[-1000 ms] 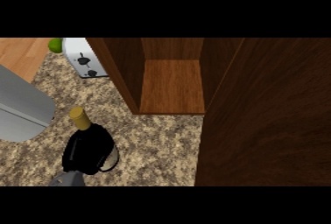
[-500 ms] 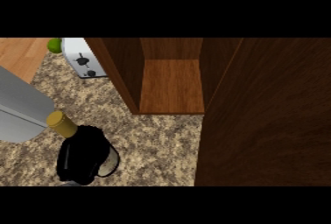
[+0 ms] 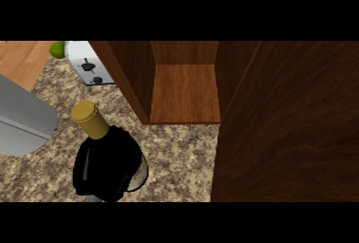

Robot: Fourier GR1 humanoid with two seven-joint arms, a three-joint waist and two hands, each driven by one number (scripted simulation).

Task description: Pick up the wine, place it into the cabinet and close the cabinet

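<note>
The left hand (image 3: 105, 171), fingers curled round the wine (image 3: 91, 118), has carried it closer to the cabinet and lifted it higher than a second ago, so the open cabinet (image 3: 184, 92) probably comes next.

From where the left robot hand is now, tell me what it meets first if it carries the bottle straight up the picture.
Probably the cabinet: its near side wall stands just ahead of the left robot hand and bottle. Depth is unclear here.
</note>
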